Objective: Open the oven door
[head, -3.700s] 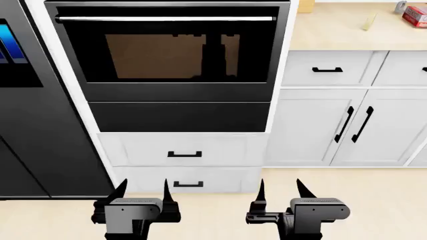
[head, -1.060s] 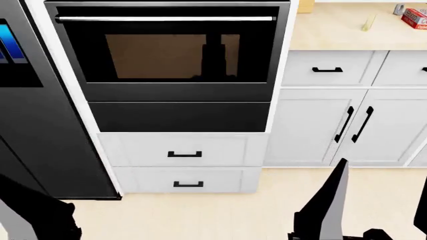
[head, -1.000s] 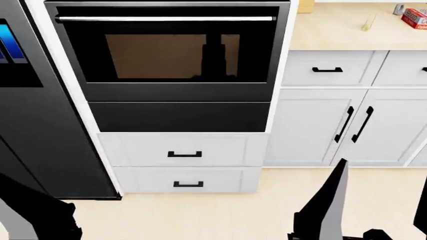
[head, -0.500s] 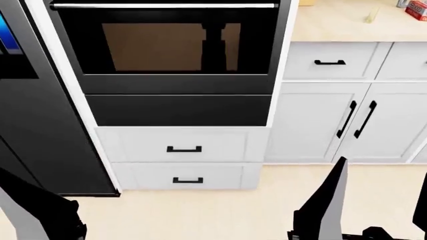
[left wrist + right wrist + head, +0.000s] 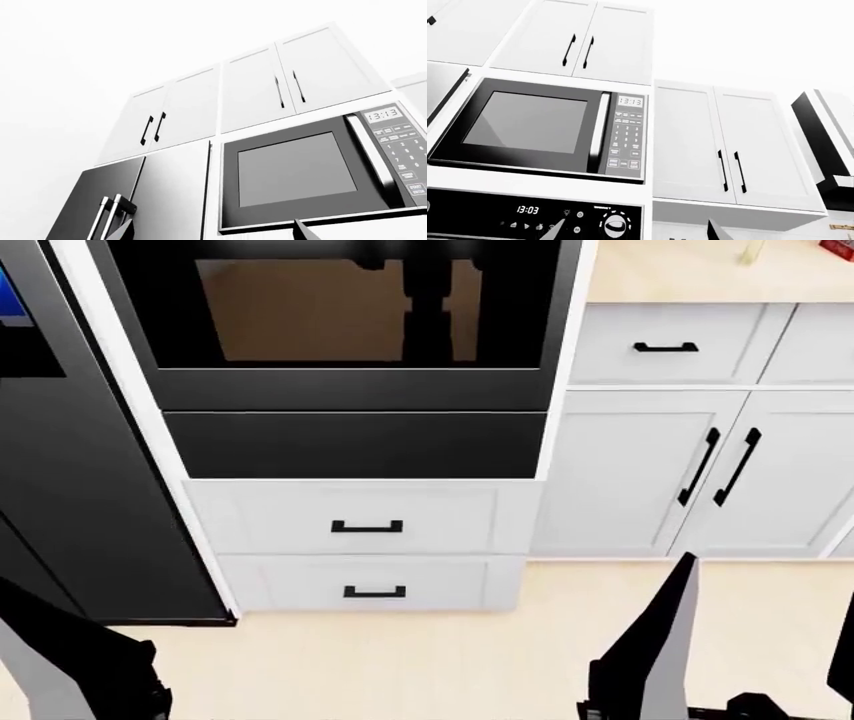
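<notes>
Oven door [image 5: 350,320] sat upper centre of the head frame, shut flush in its white surround; tinted window showed brown, handle cut off above the frame edge. Plain black panel [image 5: 354,445] directly beneath it, then two white drawers [image 5: 363,525] with short black pulls. Dark fridge [image 5: 67,470] ran down the left side; white cabinet doors [image 5: 667,475] at right under a pale counter [image 5: 694,270].

Left arm [image 5: 74,670] showed only as a dark mass, lower left corner. Right arm [image 5: 654,650] rose as a black wedge, lower right. Neither touched the oven.

Both wrist cameras pointed upward: microwave [image 5: 540,127], oven control strip [image 5: 534,215] below it, white upper cabinets [image 5: 293,82]. Only thin fingertip slivers [image 5: 301,231] at frame edges; tips stood apart, gripping nothing, on both grippers
</notes>
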Motion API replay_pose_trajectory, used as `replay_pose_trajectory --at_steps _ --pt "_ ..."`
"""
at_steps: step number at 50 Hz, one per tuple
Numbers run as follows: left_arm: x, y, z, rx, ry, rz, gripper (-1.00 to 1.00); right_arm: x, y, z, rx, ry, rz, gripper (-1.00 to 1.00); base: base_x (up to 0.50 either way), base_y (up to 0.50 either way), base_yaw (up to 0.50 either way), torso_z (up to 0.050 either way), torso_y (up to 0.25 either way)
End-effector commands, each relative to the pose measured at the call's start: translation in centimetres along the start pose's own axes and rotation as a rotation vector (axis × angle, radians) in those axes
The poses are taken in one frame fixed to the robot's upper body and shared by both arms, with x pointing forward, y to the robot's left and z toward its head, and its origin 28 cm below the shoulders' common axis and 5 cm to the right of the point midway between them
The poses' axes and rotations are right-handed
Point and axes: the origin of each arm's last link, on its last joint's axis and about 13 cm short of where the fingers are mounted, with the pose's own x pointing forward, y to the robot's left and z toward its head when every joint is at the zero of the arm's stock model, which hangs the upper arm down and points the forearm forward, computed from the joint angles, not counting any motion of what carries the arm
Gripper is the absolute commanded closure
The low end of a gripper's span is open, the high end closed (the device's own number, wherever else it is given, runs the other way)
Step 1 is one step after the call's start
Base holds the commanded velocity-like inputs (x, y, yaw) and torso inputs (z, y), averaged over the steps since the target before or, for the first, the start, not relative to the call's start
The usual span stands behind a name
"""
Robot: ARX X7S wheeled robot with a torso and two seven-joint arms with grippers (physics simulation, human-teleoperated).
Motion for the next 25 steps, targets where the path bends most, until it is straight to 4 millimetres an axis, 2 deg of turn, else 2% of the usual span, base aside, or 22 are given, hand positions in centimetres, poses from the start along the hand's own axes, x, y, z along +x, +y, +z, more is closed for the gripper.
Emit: replay_pose_trajectory --at_steps 1,25 --pt "0.04 -0.03 -0.01 -0.001 0.000 0.004 -1.00 0.08 -0.03 -0.04 0.001 0.000 -0.001 -1.00 0.00 0.00 0.00 -0.050 0.000" --pt "0.04 -0.09 -0.01 -0.003 -0.005 0.005 -1.00 -0.13 0.04 0.09 0.005 0.000 -0.001 -1.00 0.00 0.00 0.00 -0.050 0.000"
